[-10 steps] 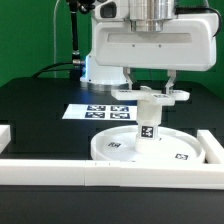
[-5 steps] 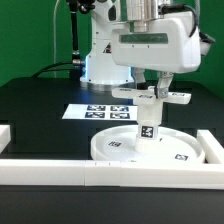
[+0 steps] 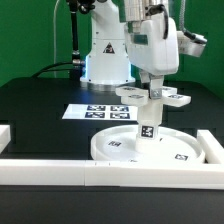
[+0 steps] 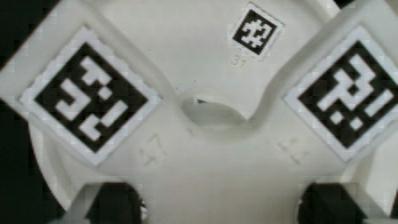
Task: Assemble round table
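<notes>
The large rimmed disc (image 3: 180, 150) lies flat on the black table near the front rail. The short cylindrical leg (image 3: 148, 126) stands upright in its central hub and carries a square tag. The cross-shaped foot (image 3: 180, 99) sits on top of the leg, arms spread level. My gripper (image 3: 153, 90) comes straight down over the foot's middle and is shut on it. In the wrist view the foot (image 4: 205, 140) fills the picture, with large tags on its arms and a small notch between two arms. My gripper (image 4: 228, 202) shows its dark fingertips (image 4: 111, 200) on either side of the foot.
The marker board (image 3: 88, 112) lies behind the disc toward the exterior view's left. A white border rail (image 3: 60, 170) runs along the front. Shorter rails stand at the exterior view's right (image 3: 212, 148) and left (image 3: 4, 133). The robot base (image 3: 105, 60) stands behind.
My hand has turned about its vertical axis above the leg, and the cross-shaped foot has turned with it. The leg and disc have stayed in place.
</notes>
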`<state>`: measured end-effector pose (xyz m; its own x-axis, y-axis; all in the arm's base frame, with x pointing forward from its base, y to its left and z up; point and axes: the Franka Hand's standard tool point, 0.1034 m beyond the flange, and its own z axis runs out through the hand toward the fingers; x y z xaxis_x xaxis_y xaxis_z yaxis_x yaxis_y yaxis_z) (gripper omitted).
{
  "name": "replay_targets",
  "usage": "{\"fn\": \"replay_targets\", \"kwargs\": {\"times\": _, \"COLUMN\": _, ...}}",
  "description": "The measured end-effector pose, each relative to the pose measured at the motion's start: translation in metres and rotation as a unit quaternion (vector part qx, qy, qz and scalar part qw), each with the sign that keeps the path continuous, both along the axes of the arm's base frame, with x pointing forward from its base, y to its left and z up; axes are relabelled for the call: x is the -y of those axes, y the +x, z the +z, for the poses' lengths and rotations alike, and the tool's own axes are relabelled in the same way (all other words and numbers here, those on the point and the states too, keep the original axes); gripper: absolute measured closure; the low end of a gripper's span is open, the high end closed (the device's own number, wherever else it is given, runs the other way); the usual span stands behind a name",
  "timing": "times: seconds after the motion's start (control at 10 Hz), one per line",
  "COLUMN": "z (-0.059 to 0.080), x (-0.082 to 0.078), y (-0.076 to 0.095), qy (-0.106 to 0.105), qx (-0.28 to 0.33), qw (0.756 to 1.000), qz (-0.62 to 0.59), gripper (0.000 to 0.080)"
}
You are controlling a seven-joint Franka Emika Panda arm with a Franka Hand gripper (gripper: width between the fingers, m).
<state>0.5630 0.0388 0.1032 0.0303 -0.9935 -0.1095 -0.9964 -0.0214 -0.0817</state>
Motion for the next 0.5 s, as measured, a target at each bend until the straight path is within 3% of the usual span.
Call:
{"fn": "replay_targets", "kwargs": {"times": 0.4, "z": 0.0008, "x": -0.0015, "y": -0.001, "qy": 0.009, "qx": -0.012, "qw": 0.999, "qz": -0.044, "gripper": 0.0352}}
{"fn": "replay_targets", "kwargs": {"times": 0.5, "z": 0.0057, "x": -0.0033, "y": -0.0009, "qy": 0.015, "qx": -0.022, "qw": 0.999, "qz": -0.026, "gripper": 0.0194}}
